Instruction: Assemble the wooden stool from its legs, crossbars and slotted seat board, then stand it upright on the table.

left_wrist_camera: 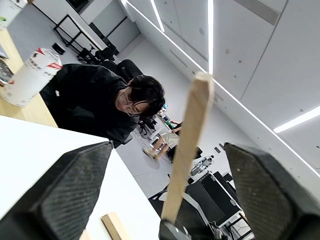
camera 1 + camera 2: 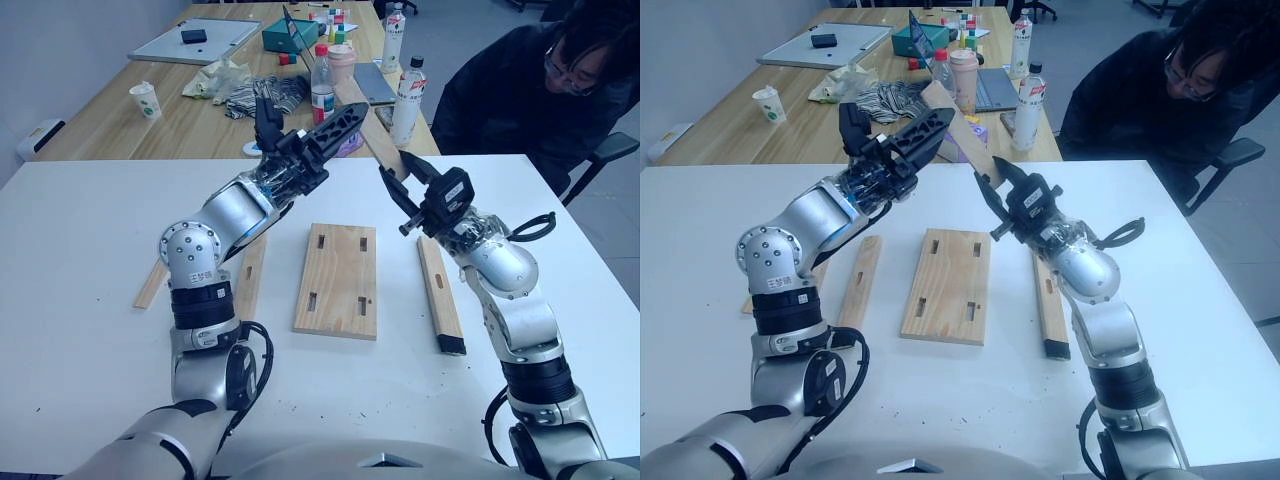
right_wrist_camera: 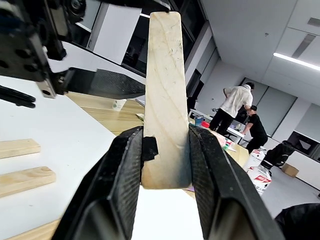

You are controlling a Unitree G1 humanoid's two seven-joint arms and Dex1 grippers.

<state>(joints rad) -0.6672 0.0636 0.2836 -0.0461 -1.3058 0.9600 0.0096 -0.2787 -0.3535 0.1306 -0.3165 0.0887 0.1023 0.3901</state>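
Starting at your left, a thin pale wooden strip is lying on the white desk, and near it a short flat wooden bar is lying partly under your left arm. Your left gripper is hovering raised over the far part of the desk, its jaws spread wide and gripping nothing. Below and between your two arms, the rectangular pale wooden seat board is lying flat, long axis running away from you, and its four slots are all sitting empty. Right of that, your right gripper is clamping the lower end of a long pale wooden leg, jaws closed firmly on both narrow edges. This is the relation the next move is hanging on: the leg's long axis is slanting up and away from the right jaws toward your left arm, and in the left wrist view its free end is standing in the gap between the open left jaws, apart from both of them. That is looking like a handover or a two-handed regrasp, with the left arm placed to close on the free end. Farthest right, a flat wooden bar with a dark end is lying on the desk beside the seat board, under your right arm.
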